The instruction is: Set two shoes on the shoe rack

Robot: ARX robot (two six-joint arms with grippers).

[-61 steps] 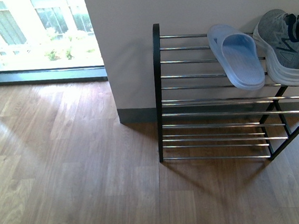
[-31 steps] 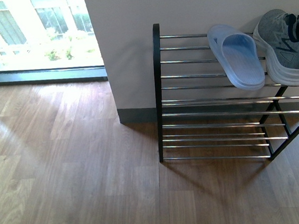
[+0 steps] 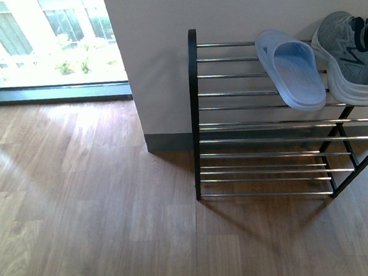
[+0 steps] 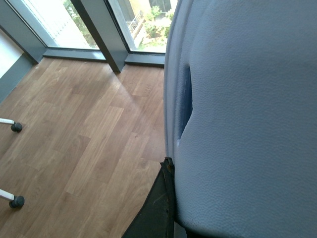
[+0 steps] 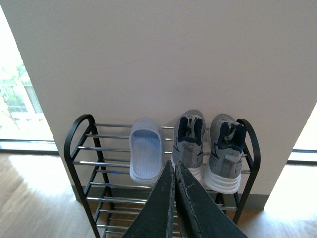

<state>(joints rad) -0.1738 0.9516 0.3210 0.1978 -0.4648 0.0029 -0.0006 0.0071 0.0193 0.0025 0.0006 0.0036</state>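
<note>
The shoe rack (image 3: 195,78) stands against the white wall at the right of the front view. One pale blue slide (image 3: 291,69) and a grey sneaker (image 3: 352,56) lie on its top tier. The right wrist view shows the same rack (image 5: 79,144) from the front, holding the slide (image 5: 146,156) and two grey sneakers (image 5: 189,136) (image 5: 225,148). My right gripper (image 5: 173,166) is shut on nothing, well back from the rack. A second pale blue slide (image 4: 247,114) fills the left wrist view, with my left gripper (image 4: 171,168) shut on it. Only one dark finger (image 4: 157,206) shows. Neither arm appears in the front view.
A white wall stands behind the rack, with floor-length windows (image 3: 51,40) beyond it. Wood floor (image 3: 86,206) spreads in front. Two black caster wheels (image 4: 16,127) (image 4: 17,201) rest on the floor in the left wrist view.
</note>
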